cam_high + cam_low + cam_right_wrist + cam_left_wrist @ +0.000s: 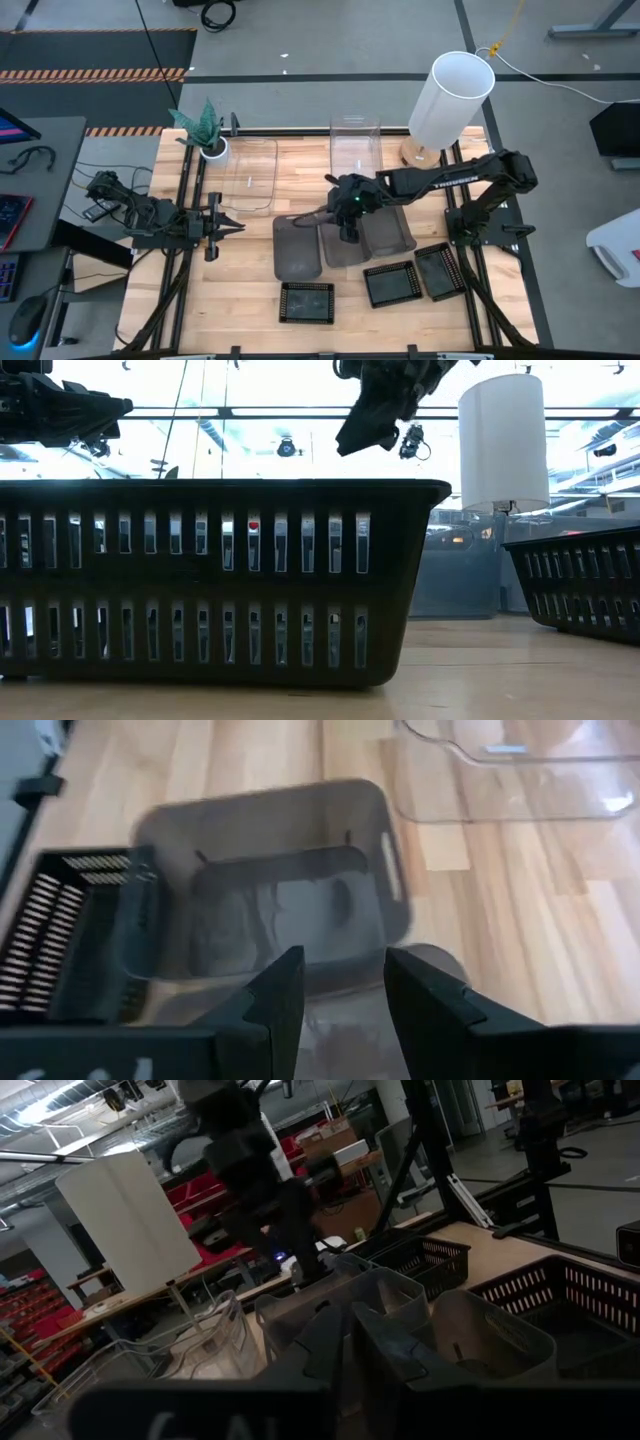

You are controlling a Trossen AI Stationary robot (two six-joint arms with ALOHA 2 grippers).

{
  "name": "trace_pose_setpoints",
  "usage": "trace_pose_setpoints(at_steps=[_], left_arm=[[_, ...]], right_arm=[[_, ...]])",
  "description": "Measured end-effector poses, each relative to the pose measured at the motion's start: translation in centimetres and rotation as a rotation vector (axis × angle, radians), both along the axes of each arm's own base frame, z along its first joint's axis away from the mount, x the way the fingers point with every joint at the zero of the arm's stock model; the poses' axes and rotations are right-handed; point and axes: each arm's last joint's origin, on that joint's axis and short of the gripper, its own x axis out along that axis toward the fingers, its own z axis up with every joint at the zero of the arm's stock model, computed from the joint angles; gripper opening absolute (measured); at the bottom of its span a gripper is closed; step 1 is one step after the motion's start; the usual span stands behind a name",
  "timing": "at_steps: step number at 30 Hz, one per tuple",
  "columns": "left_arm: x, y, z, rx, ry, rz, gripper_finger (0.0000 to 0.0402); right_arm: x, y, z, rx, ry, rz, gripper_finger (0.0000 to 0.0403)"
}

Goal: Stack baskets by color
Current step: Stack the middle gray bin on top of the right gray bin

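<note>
on the wooden table (250, 300), three smoky grey baskets (297, 248) lie side by side at centre. the right gripper (347, 225), fingers spread and empty, hangs over the middle one; descending squarely astride its rim should secure a clean lift. the left gripper (222, 226) waits nearly pressed together.

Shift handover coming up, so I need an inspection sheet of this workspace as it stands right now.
Surface: wooden table, bare at its front left.
Job's things: three smoky grey baskets side by side mid-table; three black mesh baskets along the front; clear baskets at the back.
Clutter: white lamp and potted plant at the back.
Grippers: right gripper open above the middle grey basket; left gripper waiting at left, nearly shut, empty.
Cables: yellow-white cable on the floor behind the lamp.
Surroundings: desk with mouse at left.
</note>
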Motion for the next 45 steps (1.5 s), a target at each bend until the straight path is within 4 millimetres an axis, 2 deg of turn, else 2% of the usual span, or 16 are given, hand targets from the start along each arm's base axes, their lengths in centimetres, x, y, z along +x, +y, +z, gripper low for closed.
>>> trace_pose_setpoints(at_steps=[4,13,19,26,36,45], left_arm=[[0.0,0.0,0.0,0.000,0.000,0.000,0.0026],[0.0,0.0,0.0,0.000,0.000,0.000,0.0034],[0.0,0.0,0.0,-0.001,-0.001,0.000,0.0028],[0.0,0.0,0.0,0.000,-0.001,0.000,0.0030],[0.0,0.0,0.0,0.000,0.000,0.000,0.0028],[0.0,0.0,0.0,-0.001,0.000,0.000,0.0032]], right_arm=[[-0.3,1.9,0.0,0.013,0.024,0.046,0.0145],[-0.2,6.3,-2.2,0.057,0.116,0.059,0.0145],[-0.8,8.1,-2.3,0.071,0.125,0.048,0.0145],[-1.3,9.1,-2.5,0.053,0.153,0.039,0.0145],[-1.7,9.0,-2.9,-0.019,0.197,0.085,0.0146],[-2.5,9.6,-3.2,-0.029,0.260,0.093,0.0189]])
